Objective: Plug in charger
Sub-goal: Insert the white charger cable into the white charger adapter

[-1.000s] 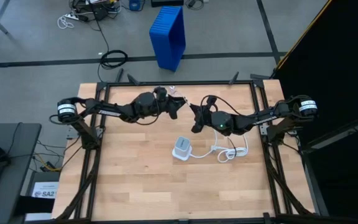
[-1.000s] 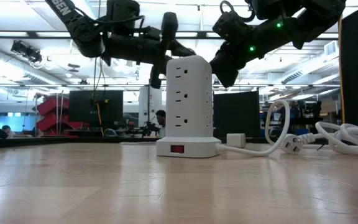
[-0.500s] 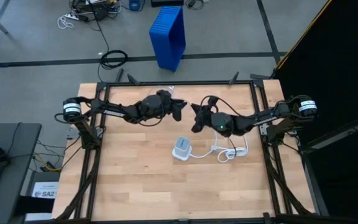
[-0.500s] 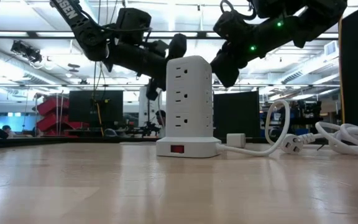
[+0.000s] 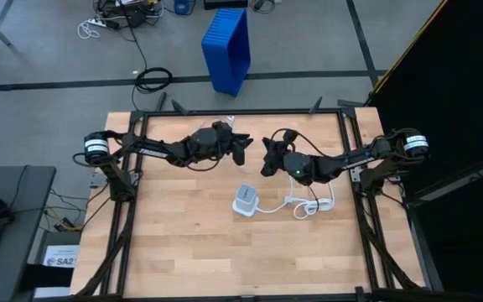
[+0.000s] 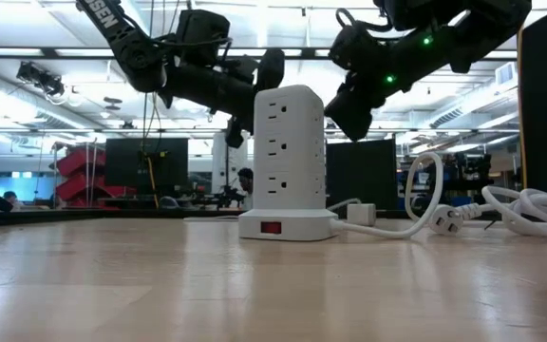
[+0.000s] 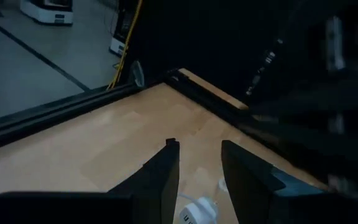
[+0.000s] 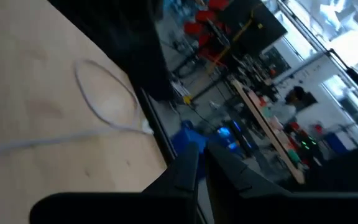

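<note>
Jaws of the left arm (image 5: 183, 149) stand parted with nothing between them. The right arm's (image 5: 325, 164) are closed and empty. Both hang above the table's (image 5: 183, 243) far half, near each other. A white socket tower (image 5: 245, 200) stands upright mid-table, long axis vertical, red switch (image 6: 272, 227) facing the low camera. Its thick cord (image 5: 313, 204) coils toward the right arm's side. I cannot tell which white piece is the charger. A floor label (image 5: 59, 260) reads "SA2".

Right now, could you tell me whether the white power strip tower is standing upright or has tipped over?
Upright. In the low view the power strip tower stands straight on its flat base on the table, its outlets stacked vertically, with both arms above it.
</note>
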Robot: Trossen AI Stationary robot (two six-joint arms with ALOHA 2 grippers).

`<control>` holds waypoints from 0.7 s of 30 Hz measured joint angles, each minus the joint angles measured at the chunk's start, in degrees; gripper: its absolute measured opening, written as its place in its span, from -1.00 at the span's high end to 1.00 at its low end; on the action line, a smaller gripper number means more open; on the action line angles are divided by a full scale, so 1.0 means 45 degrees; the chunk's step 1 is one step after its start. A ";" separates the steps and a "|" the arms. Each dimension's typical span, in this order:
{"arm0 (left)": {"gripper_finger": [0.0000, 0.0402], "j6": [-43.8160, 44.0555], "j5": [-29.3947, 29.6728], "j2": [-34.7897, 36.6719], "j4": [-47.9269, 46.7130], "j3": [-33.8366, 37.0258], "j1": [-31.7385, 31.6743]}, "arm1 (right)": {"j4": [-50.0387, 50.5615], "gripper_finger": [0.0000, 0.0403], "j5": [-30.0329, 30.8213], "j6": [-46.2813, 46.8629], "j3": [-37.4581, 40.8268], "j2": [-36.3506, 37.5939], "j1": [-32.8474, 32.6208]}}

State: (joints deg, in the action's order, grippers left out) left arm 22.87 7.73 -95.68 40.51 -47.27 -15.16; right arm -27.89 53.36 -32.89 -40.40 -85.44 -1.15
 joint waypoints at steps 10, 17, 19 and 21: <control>0.48 -0.2035 -0.2974 0.0034 -0.1370 -0.0284 -0.0107 | 0.6676 0.72 -0.5959 0.5174 0.0000 0.2564 0.1976; 0.48 -0.2365 -0.2973 0.0034 -0.1227 -0.0301 -0.0121 | 0.8464 0.49 -1.1123 0.7406 0.0000 0.1728 0.5465; 0.48 -0.2365 -0.2975 0.0034 -0.1258 -0.0301 -0.0121 | 0.8102 0.43 -1.2300 0.7403 0.0000 0.1194 0.5841; 0.48 -0.2365 -0.2973 0.0034 -0.1299 -0.0301 -0.0121 | 0.7636 0.37 -1.2944 0.7405 0.0000 0.0729 0.5961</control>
State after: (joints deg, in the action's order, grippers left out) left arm 12.23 -5.65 -95.53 34.66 -48.62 -15.70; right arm 6.47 -4.89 0.44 -40.40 -82.17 25.68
